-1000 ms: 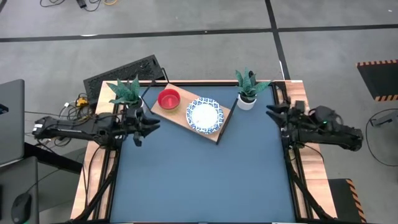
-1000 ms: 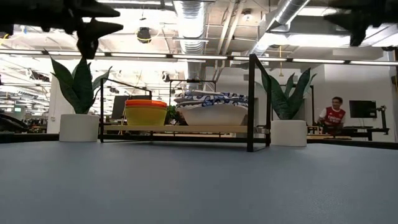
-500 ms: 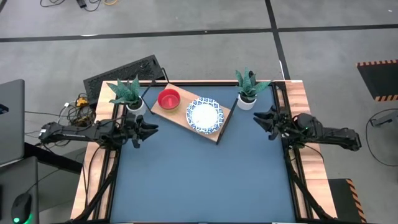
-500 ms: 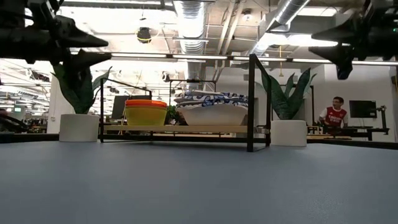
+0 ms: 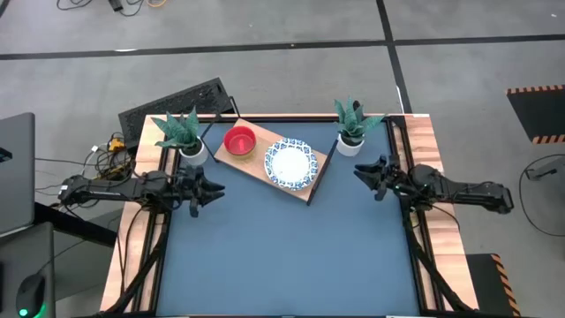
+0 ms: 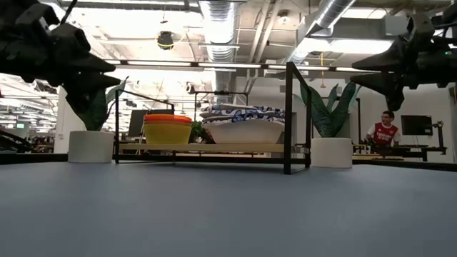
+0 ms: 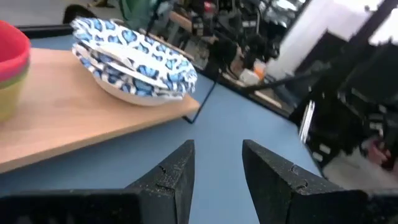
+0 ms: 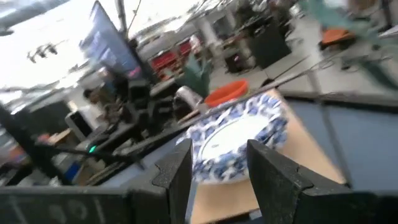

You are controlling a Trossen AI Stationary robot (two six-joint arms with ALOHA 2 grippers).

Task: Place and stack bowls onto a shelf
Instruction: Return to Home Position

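– Both arms have shifted since a second ago: the left gripper (image 5: 212, 188) has drawn slightly down in the overhead frame, and the right gripper (image 5: 360, 172) has swung in from the right edge toward the middle
– Holding anything?
– No. Each wrist view shows its two fingers spread with nothing between them
– And the bowls?
– All on the shelf (image 5: 256, 165), upper middle of the overhead frame. At its left end the small bowls (image 6: 168, 129) sit nested, with the red bowl (image 5: 239, 140) on top and yellow at the bottom. The white-and-blue dishes (image 5: 290, 163) are piled just beside them, to the right
– Anything inside them?
– From above, the red bowl and the top dish look bare; the lower ones hold only what is stacked into them
– How would they handle, if one had to be shifted?
– My guess is that the dishes are thin, light paper and would bend, so pinch the rim squarely and lift slowly. The small ones look like light plastic, stiff but slick, and nested ones may come up together, so grip the wall at the rim
– What is left?
– Judging by this, only parking the arms
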